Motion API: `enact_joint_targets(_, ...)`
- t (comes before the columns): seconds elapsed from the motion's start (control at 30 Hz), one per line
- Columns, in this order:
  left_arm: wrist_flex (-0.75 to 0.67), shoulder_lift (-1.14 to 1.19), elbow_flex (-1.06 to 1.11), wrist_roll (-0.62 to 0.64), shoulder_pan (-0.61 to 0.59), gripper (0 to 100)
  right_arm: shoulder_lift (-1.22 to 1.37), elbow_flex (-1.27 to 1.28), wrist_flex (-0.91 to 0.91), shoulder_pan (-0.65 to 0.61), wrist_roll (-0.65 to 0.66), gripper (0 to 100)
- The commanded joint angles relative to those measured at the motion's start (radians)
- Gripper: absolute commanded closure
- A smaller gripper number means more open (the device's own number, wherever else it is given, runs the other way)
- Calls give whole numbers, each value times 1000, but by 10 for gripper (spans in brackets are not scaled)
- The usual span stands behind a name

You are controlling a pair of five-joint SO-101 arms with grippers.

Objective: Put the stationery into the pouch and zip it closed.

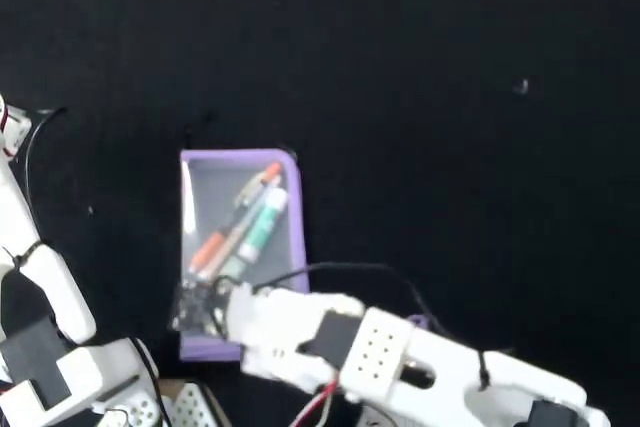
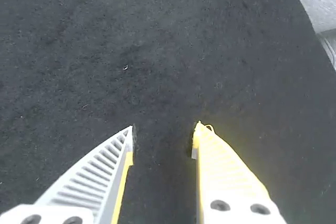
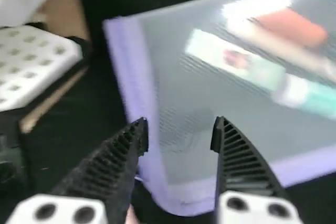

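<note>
**Pouch.** The purple-edged pouch (image 1: 296, 232) lies flat on the black tabletop (image 1: 450, 147), left of centre in the high view, with its long axis running away from the arms. Its mesh face is turned up. Whether the zip is open or closed cannot be determined.

**Stationery.** Three items are visible inside the pouch, behind the mesh: an orange pen, a whitish pen and a green-and-white marker (image 1: 260, 229). They lie side by side on a diagonal, touching or nearly so.

**Right arm.** The right arm (image 1: 400, 352) enters from the lower right of the high view and extends across to the near end of the pouch. The right pincer (image 3: 181, 127) is spread, gripping nothing. One black finger (image 3: 105, 166) sits over the purple border near a corner; the other sits over the mesh. Contact with the pouch cannot be confirmed.

**Left arm.** The left arm (image 1: 50, 317) stands at the near left edge of the tabletop, apart from the pouch. The left pincer (image 2: 163, 129) is spread — one grey finger, one yellow — over bare black cloth, with nothing between the fingers.

**Other items.** A white perforated plate (image 3: 31, 66) lies just beside the near end of the pouch.
</note>
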Motion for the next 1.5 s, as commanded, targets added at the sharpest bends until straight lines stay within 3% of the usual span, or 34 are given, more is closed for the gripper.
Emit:
enact_joint_targets(0.0, -17, -9, -5, 14, -8, 812, 16, -25, -9, 103, 60, 800)
enact_joint_targets(0.3, -17, -9, -5, 14, -4, 812, 318, -131, -8, 106, 72, 800)
enact_joint_targets(0.7, -14, -9, -4, 12, -10, 812, 952, -668, 104, 222, 80, 804)
enact_joint_targets(1.1, -17, -9, -12, 15, -67, 812, 1075, -897, 80, 453, 180, 804)
enact_joint_targets(1.47, -17, -9, -15, 15, -70, 812, 843, -857, 381, 287, 199, 804)
